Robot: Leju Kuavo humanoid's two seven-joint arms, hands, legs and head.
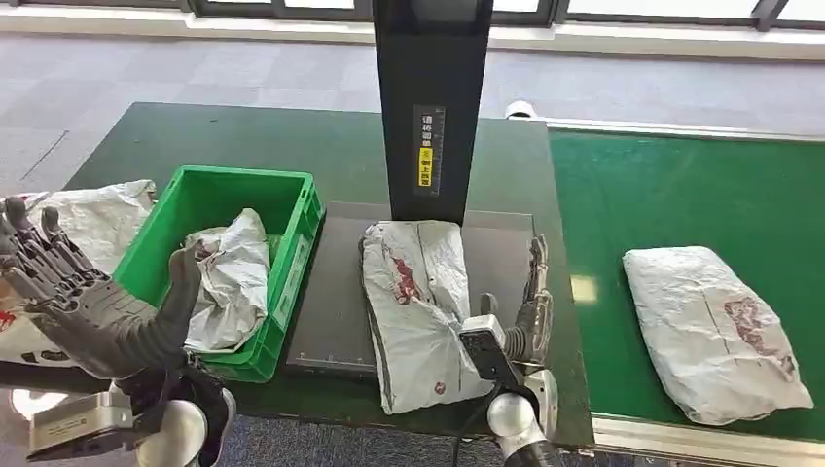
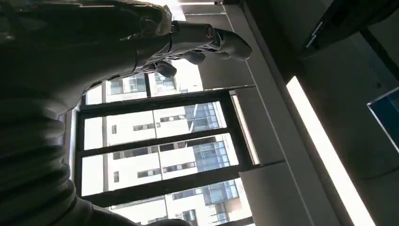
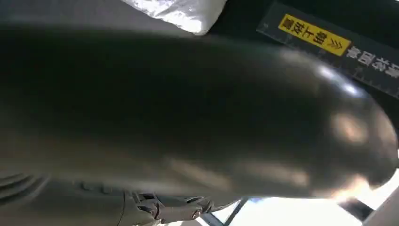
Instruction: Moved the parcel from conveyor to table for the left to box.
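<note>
A white crumpled parcel (image 1: 418,306) lies on the dark grey plate (image 1: 326,321) of the table, its corner (image 3: 183,10) close in the right wrist view. My right hand (image 1: 531,304) stands just beside the parcel's right edge, fingers straight and holding nothing; its thumb (image 3: 188,108) looms large and blurred at the wrist camera. My left hand (image 1: 89,304) is raised at the near left, palm up, fingers spread and empty, in front of the green box (image 1: 292,282). Its fingers (image 2: 207,40) point toward windows. The box holds another white parcel (image 1: 232,277).
A further parcel (image 1: 715,331) lies on the green conveyor belt (image 1: 662,195) at the right. One more white parcel (image 1: 95,219) sits left of the box. A black post (image 1: 433,97) with a yellow label (image 3: 313,35) rises behind the plate.
</note>
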